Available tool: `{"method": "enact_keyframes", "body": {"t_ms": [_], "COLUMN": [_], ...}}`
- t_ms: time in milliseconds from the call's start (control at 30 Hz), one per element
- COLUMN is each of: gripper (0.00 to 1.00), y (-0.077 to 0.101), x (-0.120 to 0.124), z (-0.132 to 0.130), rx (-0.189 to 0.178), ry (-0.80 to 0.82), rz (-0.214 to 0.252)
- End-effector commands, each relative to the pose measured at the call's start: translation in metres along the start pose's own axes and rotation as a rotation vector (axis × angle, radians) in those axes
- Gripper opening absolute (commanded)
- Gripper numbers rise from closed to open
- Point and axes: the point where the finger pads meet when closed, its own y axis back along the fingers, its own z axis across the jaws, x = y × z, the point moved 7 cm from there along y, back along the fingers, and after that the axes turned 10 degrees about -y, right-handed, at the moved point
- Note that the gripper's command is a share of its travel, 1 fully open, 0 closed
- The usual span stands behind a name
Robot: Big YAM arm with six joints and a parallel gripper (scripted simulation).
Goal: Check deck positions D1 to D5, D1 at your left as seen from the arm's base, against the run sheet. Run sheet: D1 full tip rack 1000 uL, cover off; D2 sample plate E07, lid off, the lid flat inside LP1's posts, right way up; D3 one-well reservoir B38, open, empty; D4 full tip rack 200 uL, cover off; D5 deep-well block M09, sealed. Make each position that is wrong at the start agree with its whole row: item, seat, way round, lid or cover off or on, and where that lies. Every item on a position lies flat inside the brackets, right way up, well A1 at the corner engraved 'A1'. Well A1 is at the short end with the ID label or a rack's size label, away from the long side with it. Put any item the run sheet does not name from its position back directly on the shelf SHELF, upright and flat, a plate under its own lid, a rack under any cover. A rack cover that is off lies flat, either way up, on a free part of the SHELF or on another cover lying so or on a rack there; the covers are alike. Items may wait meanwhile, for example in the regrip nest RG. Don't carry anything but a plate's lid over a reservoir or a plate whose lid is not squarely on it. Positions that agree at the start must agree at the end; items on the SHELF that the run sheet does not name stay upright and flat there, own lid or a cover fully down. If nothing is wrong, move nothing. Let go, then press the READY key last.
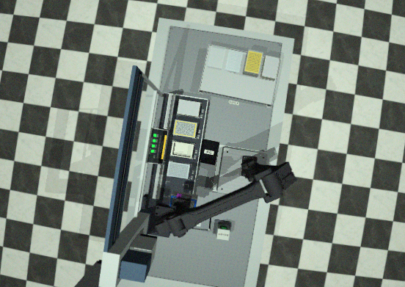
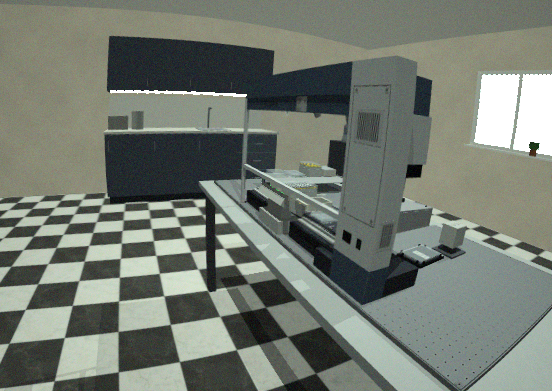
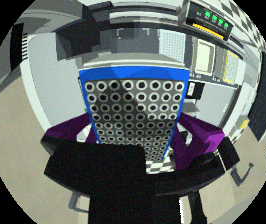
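My gripper (image 1: 182,200) is shut on a blue tip rack (image 3: 133,112) full of tips. Its purple fingers clamp the rack's two sides in the wrist view. In the overhead view the rack (image 1: 183,202) is at the near end of the deck row, mostly hidden under my wrist, and I cannot tell whether it rests in the brackets. Beyond it along the row stand a clear well plate (image 1: 180,170), an open cream reservoir (image 1: 183,149), a yellow tip rack (image 1: 185,128) and a white sealed block (image 1: 188,108). The black lid park (image 1: 210,152) lies beside the reservoir.
The shelf (image 1: 241,69) at the far end holds three pale items and a yellow rack (image 1: 254,62). The READY key (image 1: 223,225) sits near my forearm. The machine's frame (image 1: 126,155) and green-lit panel (image 1: 155,144) border the deck. The tower (image 2: 375,177) hides the deck in the side view.
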Motion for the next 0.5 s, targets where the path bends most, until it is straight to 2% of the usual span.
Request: {"method": "enact_keyframes", "body": {"t_ms": [0,200,267,400,467], "gripper": [0.00,0.00,0.00,0.00,0.00], "y": [0.025,0.025,0.025,0.025,0.025], "x": [-0.030,-0.059,-0.059,-0.078,-0.079], "z": [0.009,0.013,0.013,0.016,0.016], "rx": [-0.039,-0.035,-0.035,-0.034,-0.034], "ry": [0.010,0.010,0.010,0.010,0.010], "rz": [-0.044,-0.042,-0.042,-0.043,-0.042]}}
